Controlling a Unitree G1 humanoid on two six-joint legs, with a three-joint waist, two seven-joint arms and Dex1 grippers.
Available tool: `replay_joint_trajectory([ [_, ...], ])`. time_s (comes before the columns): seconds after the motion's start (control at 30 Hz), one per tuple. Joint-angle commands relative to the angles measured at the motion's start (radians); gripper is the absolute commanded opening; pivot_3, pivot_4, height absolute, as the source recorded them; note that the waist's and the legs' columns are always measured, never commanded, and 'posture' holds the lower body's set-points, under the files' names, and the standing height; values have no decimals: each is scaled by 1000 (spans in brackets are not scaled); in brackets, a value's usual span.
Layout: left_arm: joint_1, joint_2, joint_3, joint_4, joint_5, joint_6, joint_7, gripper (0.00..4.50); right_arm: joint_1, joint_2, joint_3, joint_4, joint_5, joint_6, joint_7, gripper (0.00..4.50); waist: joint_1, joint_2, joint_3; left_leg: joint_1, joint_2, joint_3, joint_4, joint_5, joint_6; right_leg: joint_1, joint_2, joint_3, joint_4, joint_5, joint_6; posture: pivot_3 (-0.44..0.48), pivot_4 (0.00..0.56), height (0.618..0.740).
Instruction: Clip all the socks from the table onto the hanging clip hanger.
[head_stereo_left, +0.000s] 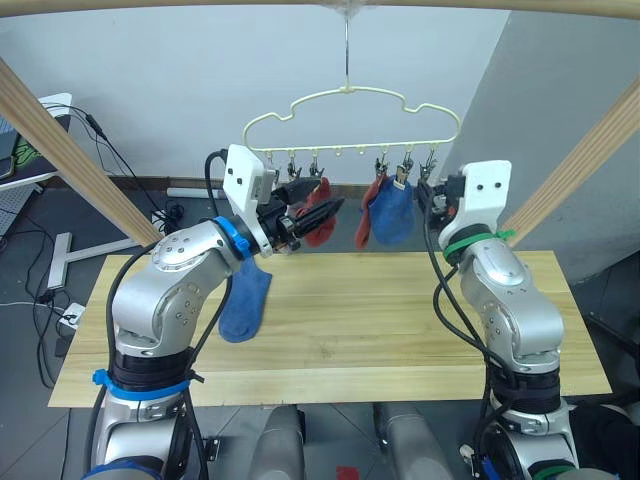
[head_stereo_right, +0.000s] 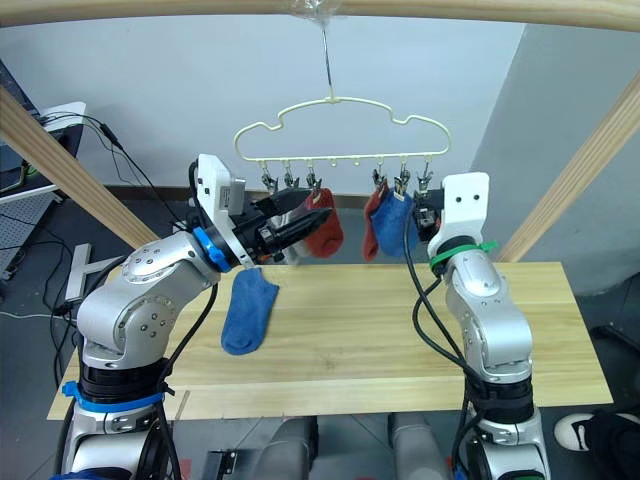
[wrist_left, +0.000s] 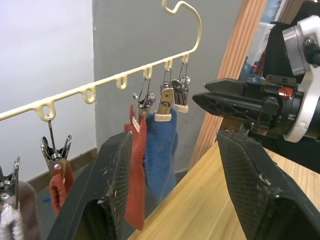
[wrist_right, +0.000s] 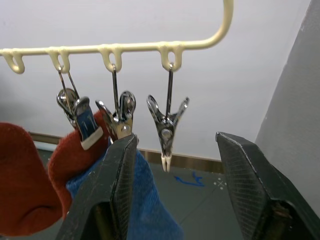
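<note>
Two red socks (head_stereo_left: 320, 218), a blue sock (head_stereo_left: 394, 212) and a grey sock hang clipped on the yellow hanger (head_stereo_left: 352, 112); another blue sock (head_stereo_left: 245, 303) lies flat on the table (head_stereo_left: 400, 330).

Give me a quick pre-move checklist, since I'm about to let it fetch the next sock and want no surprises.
1. Sock left on the table: ok, a blue sock lies flat on the table.
2. Free clip: ok, the empty end clip hangs beside the clipped blue sock.
3. Left hand free: ok, open and holding nothing.
4. Right hand free: ok, open, just below the empty clip.
5. Hung socks secure: two red socks, one blue and one grey hang clipped; grip strength cannot tell.
6. Grey socks on the clip hanger: one hangs clipped.
</note>
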Motion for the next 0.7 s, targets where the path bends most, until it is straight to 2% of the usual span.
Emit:
replay_joint_trajectory([
  [0.03,-9,16,13,-57,-21,-7,-1,2769,-29,-4,-21,0,-7,-35,8,2617,0,0,0,0,0,0,0,0,0,0,0,0,0,0,0,66,298,740],
  [0.33,-15,14,10,-59,-23,-10,2,2769,-48,4,-23,44,-13,-55,5,2617,2,0,0,0,0,0,0,0,0,0,0,0,0,0,0,69,300,740],
  [0.43,-19,16,12,-61,-26,-4,4,2769,-55,4,-19,59,-21,-61,2,2036,3,0,0,0,0,0,0,0,0,0,0,0,0,0,0,74,303,740],
  [0.7,-28,17,13,-63,-35,2,10,2769,-66,8,-21,81,-33,-71,3,2036,6,0,0,0,0,0,0,0,0,0,0,0,0,0,0,79,306,740],
])
